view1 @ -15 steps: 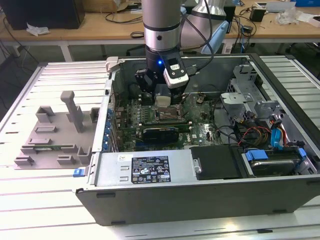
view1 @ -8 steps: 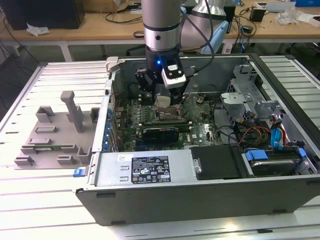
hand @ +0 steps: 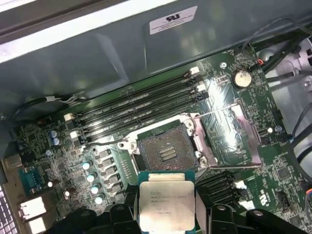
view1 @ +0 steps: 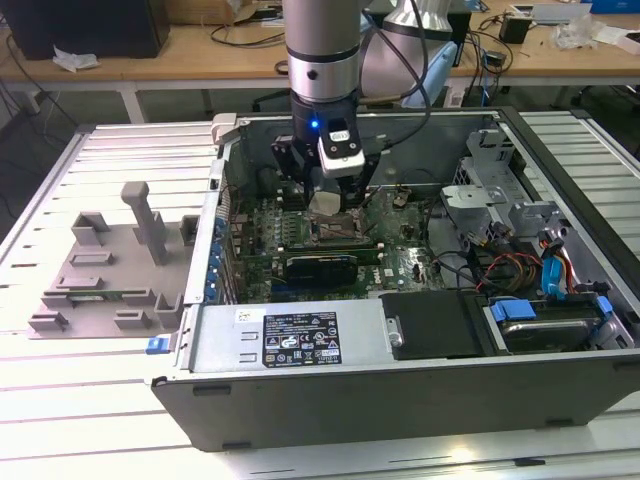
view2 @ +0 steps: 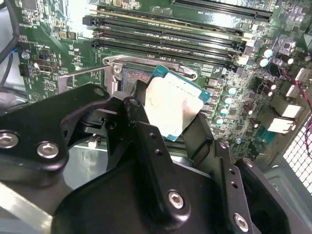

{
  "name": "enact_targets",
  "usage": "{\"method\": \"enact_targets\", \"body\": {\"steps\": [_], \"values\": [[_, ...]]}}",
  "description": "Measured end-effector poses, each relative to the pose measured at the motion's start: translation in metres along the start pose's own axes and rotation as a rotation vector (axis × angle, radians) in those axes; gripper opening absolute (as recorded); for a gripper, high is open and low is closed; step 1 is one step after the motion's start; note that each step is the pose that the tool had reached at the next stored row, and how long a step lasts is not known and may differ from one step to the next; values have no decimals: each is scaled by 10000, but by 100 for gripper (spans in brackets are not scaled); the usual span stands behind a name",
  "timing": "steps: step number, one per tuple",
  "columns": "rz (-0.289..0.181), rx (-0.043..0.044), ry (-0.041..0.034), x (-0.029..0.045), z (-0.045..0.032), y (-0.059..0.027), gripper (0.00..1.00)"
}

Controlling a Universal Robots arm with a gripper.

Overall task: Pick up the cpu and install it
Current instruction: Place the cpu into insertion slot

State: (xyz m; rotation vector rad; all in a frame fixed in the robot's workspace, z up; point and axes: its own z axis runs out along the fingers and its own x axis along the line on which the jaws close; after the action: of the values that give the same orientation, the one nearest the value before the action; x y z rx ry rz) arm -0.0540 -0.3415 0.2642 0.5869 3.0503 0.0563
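Silver-topped cpu [hand: 166, 204] is pinched edge to edge in the gripper [hand: 166, 217], so we read the tool as closed on the chip. In the first wrist view we get the lid nearly face-on, with the bare socket [hand: 165, 148] just beyond it, its metal load plate [hand: 239, 131] swung open to one side and the memory slots [hand: 136, 105] further out. The second wrist view adds the angle: the chip sits tilted between the black fingers [view2: 141, 126], one corner overlapping the socket opening; we can't tell whether it touches. The exterior view gives us the context the wrist views lack: the arm reaches down into the open computer case [view1: 400, 380], chip held over the motherboard [view1: 400, 262], and the grey tray [view1: 100, 270] sits outside the case on the exterior view's left.
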Motion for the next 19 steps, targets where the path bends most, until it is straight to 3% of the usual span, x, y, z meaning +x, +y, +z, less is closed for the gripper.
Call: {"method": "enact_targets", "body": {"steps": [9, 15, 16, 19], "values": [[1168, 32, -49, 0, 0, 0, 55], [2382, 65, -101, 0, 4, 0, 55], [2943, 82, -124, 0, 7, 0, 55], [3733, 103, -157, 0, 11, -1, 55]]}}
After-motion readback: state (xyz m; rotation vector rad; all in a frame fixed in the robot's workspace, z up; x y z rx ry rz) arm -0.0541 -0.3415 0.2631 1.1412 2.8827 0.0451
